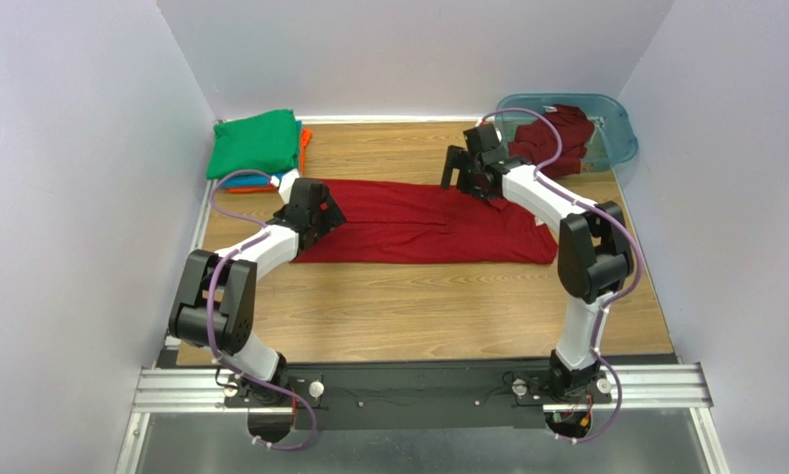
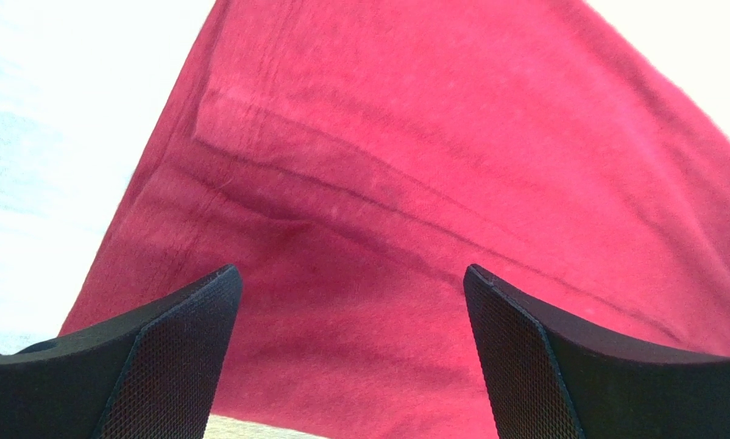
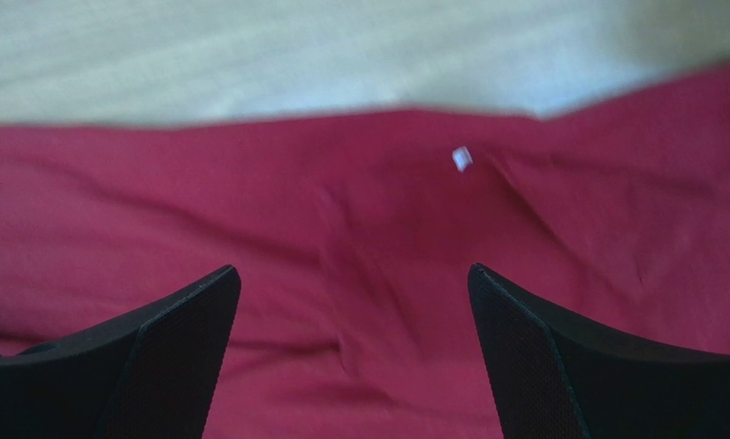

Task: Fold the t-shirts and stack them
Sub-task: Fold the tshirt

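Note:
A dark red t-shirt [image 1: 423,223] lies on the table, folded into a long strip from left to right. My left gripper [image 1: 321,219] is open over its left end, whose hem fills the left wrist view [image 2: 387,183]. My right gripper [image 1: 465,176] is open over the strip's far edge near the right end, with the cloth below it [image 3: 359,256]. A second dark red t-shirt [image 1: 559,136] lies crumpled in the teal tub [image 1: 618,128]. A folded green t-shirt [image 1: 255,144] tops a stack over a blue one [image 1: 242,180] and an orange one [image 1: 305,137] at the back left.
White walls close in the table on the left, back and right. The tub stands in the back right corner. Bare wooden tabletop [image 1: 418,306] lies between the red strip and the arm bases.

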Available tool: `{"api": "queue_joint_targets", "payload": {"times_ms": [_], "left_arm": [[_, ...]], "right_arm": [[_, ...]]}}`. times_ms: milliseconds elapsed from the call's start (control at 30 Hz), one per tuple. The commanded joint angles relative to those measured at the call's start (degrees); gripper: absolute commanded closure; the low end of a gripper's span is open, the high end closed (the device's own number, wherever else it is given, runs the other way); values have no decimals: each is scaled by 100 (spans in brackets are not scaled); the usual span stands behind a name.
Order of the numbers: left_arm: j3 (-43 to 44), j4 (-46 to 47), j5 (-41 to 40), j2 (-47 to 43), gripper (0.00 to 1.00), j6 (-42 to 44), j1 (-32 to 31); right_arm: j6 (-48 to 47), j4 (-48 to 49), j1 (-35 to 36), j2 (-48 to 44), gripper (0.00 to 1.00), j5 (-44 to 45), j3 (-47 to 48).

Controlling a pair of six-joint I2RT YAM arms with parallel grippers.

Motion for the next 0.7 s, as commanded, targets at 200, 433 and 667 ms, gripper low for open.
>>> {"api": "queue_joint_targets", "payload": {"times_ms": [200,433,667], "left_arm": [[63,244,247,50,2,62,-11],[37,244,133,200,2,141,-2],[-25,244,54,112,2,158,7]], "right_arm": [[209,-61,-105,63,0,306,-634],[139,-61,-386,572,0,631,-221],[-344,-61,-905,1048,0,1388,886]]}}
